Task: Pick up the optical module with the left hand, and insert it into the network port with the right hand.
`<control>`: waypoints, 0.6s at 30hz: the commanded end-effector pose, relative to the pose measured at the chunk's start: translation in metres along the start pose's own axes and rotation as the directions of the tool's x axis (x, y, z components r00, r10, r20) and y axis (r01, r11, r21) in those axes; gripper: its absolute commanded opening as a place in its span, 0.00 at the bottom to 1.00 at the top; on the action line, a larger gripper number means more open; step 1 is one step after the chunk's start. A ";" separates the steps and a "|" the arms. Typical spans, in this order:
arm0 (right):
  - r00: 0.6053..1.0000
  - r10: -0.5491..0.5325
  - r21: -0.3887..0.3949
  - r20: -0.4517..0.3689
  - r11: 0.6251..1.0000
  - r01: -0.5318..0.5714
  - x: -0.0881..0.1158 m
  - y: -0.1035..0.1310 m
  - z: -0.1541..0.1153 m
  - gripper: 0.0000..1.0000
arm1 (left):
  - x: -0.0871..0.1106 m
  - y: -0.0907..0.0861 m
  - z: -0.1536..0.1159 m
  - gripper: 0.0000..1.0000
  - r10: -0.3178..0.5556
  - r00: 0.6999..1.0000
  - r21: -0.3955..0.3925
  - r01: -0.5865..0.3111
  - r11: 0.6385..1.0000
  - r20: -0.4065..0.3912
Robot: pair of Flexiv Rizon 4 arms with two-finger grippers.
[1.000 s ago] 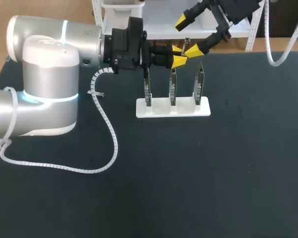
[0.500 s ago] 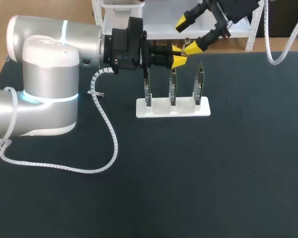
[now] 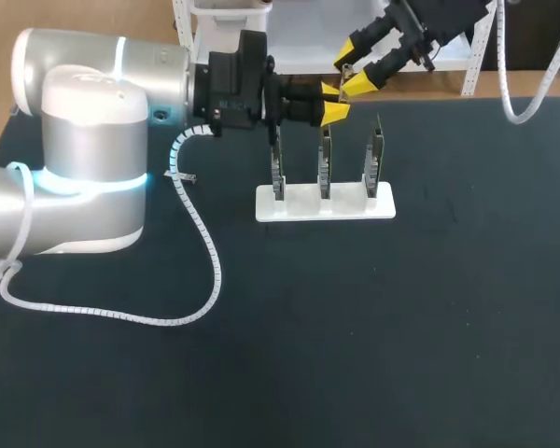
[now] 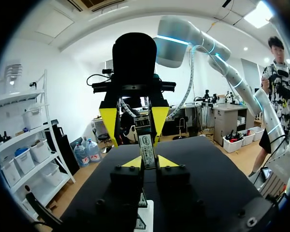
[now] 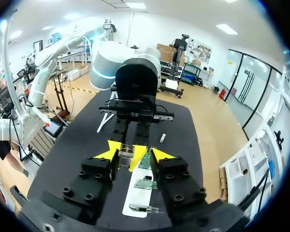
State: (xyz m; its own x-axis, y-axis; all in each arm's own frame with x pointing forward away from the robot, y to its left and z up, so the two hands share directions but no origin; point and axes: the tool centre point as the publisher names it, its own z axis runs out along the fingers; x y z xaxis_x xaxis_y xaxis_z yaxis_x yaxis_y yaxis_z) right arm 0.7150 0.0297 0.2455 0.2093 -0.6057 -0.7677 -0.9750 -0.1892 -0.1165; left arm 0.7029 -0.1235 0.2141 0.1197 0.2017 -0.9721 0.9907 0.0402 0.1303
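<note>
My left gripper [image 3: 334,103] hangs above the white stand [image 3: 325,202], shut on the optical module [image 4: 147,145], a slim metal bar that sticks out past its tips. My right gripper [image 3: 355,67] comes in from the far right and faces the left one. In the left wrist view its yellow fingers [image 4: 109,123] stand on either side of the module's far end, with narrow gaps showing. In the right wrist view the module [image 5: 127,151] lies between the right gripper's [image 5: 135,153] tips. Three circuit boards with ports [image 3: 324,168] stand upright in the stand.
The left arm's white spiral cable [image 3: 202,238] loops over the dark tabletop [image 3: 373,336] to the left of the stand. A small pale clip [image 3: 185,176] lies beside it. A white shelf frame [image 3: 471,70] stands at the table's far edge behind the right gripper.
The right gripper's fingers have narrowed from wide open to close around the module's free end, and it has stayed in place. The left gripper has held still with the module.
</note>
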 end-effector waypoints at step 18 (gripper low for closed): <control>1.000 0.000 0.008 0.000 1.000 0.000 0.001 -0.004 0.000 0.00 | -0.001 -0.005 0.001 0.00 0.000 1.000 0.006 0.000 1.000 -0.002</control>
State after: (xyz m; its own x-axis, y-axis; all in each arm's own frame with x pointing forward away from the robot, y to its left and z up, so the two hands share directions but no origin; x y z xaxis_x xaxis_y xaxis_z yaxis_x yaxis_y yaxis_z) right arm 0.7151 0.0298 0.2455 0.2093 -0.6055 -0.7679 -0.9749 -0.1906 -0.1154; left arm 0.7033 -0.1233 0.2142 0.1192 0.2026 -0.9720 0.9906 0.0418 0.1302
